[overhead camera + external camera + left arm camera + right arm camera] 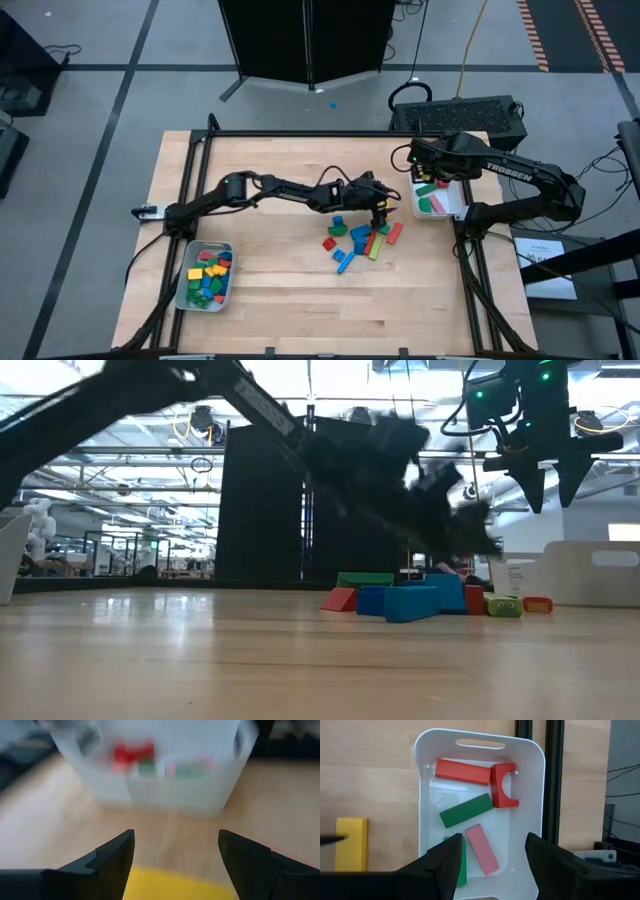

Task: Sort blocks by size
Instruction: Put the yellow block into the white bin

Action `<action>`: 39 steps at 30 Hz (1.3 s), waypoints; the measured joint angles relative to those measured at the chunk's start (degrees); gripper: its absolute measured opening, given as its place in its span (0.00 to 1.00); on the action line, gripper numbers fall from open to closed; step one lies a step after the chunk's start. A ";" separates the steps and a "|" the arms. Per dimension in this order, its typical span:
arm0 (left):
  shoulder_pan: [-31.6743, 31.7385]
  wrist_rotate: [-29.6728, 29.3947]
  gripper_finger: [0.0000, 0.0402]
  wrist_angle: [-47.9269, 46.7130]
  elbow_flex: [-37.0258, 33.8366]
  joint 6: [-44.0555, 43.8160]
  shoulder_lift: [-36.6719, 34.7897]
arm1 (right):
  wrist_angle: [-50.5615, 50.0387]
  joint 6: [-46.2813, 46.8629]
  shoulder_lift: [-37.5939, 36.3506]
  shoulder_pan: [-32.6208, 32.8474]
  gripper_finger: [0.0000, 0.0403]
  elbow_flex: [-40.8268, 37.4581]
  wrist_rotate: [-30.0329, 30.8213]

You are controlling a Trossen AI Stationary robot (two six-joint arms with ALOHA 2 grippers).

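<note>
A pile of blue, green, red and orange blocks point(360, 240) lies on the table's middle and also shows in the low view point(420, 598). My left gripper point(381, 208) is open over a yellow bar point(175, 885), which lies flat on the table just left of the white tray point(420, 795). My right gripper point(492, 845) is open and empty, pointing down above that tray, which holds a red bar point(462, 771), a red arch point(502, 785), green bars point(466, 810) and a pink bar point(481, 849).
A second pale tray point(190, 300) with several small red, green, blue and yellow blocks stands at the near left. A black frame point(300, 133) runs along the table's edges. Bare wood lies between the pile and the left tray.
</note>
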 joint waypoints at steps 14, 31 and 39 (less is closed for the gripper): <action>-1.13 -7.53 0.71 -41.75 13.78 -5.76 3.80 | 1.80 -2.67 0.00 0.04 0.52 0.02 -0.04; -1.46 -21.33 0.71 -71.27 12.96 -29.74 -8.74 | 10.72 -7.15 0.02 0.07 0.52 0.04 0.01; -1.43 -23.09 0.71 -83.09 13.05 -38.96 -10.37 | 13.14 -9.36 0.04 0.07 0.52 0.04 0.01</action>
